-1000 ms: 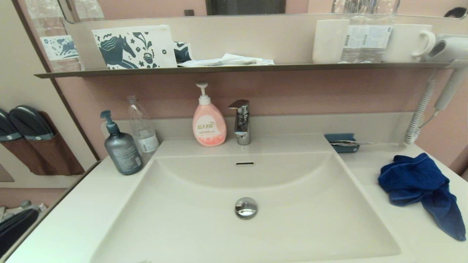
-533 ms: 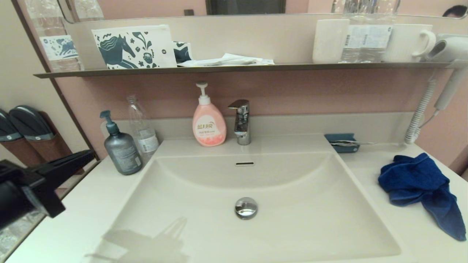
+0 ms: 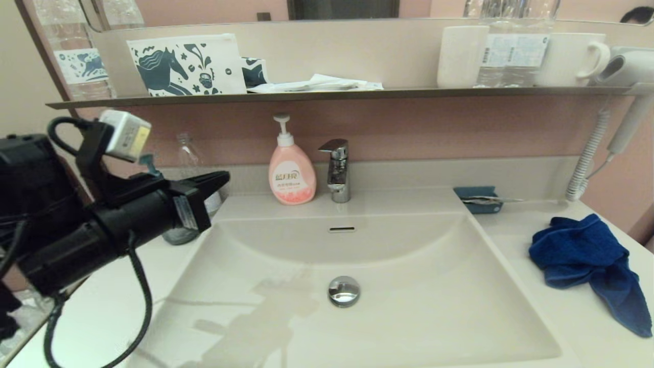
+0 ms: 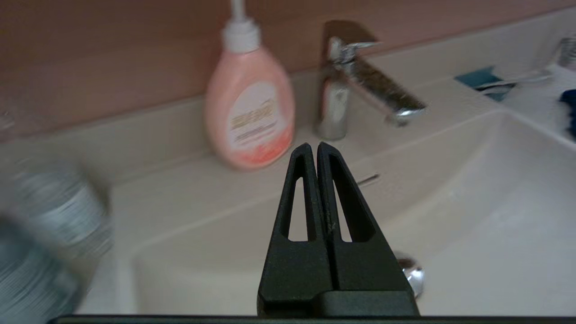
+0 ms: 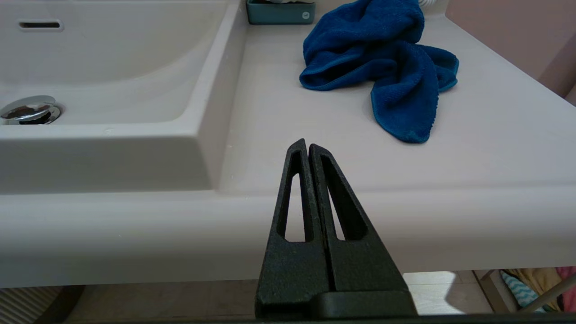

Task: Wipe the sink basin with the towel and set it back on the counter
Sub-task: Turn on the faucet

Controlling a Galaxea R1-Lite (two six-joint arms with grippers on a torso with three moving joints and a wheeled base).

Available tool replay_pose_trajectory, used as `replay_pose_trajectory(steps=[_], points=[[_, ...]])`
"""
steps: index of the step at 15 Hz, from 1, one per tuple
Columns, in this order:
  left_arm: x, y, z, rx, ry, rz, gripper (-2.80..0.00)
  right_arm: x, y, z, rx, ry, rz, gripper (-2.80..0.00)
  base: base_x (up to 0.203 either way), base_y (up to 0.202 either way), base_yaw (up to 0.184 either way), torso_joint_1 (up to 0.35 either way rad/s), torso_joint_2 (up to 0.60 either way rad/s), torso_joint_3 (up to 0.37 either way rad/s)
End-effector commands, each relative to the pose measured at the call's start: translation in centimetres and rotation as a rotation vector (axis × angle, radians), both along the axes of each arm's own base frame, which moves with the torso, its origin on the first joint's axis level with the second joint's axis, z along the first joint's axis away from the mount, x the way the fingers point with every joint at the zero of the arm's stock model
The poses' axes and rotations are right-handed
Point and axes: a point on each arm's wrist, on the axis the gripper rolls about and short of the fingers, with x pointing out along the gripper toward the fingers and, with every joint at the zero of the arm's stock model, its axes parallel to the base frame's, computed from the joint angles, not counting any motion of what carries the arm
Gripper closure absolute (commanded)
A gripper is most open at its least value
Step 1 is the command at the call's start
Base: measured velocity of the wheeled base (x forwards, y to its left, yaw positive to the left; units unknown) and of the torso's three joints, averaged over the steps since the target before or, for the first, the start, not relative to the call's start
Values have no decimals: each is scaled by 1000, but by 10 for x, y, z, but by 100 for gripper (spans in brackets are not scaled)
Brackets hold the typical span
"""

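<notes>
At the head view's left edge, the clenched left gripper [image 3: 222, 177] hovers above the cream-white rectangular sink basin [image 3: 409, 306]; the crumpled blue towel [image 3: 587, 260] lies at the right, and the right gripper [image 5: 307, 146] is clenched too.

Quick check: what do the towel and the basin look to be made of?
Towel: looks like soft blue microfibre or terry; fuzzy nap, limp crumpled folds. Sink basin: smooth cream-white, probably glazed ceramic or cast resin; glossy, catches the soft shadow of the left gripper and its arm above.

Beside the pink soap bottle [image 3: 292, 174], mostly hidden behind the left arm: grey pump bottle [image 3: 176, 236] and clear bottle [image 3: 190, 151]. Blurred in the left wrist view. Towel [image 3: 587, 263] tip cut off.
</notes>
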Motion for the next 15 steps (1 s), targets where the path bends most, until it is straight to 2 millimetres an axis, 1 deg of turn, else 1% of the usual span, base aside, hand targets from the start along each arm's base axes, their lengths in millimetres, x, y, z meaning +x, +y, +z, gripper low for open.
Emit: replay_pose_trajectory(steps=[1,3,9,11,12,15], points=[[25,-31,-7,15,31,-49,0,0,0,0,-1,0,1,0,0,0,0,0,0,0],[38,-49,-7,14,29,-67,0,0,0,0,-1,0,1,0,0,0,0,0,0,0],[70,-85,-13,9,15,-116,0,0,0,0,-1,0,1,0,0,0,0,0,0,0],[72,-103,-16,9,14,-156,0,0,0,0,-1,0,1,0,0,0,0,0,0,0],[76,-109,-17,8,15,-164,0,0,0,0,-1,0,1,0,0,0,0,0,0,0],[81,-120,-20,10,16,-185,0,0,0,0,-1,0,1,0,0,0,0,0,0,0]])
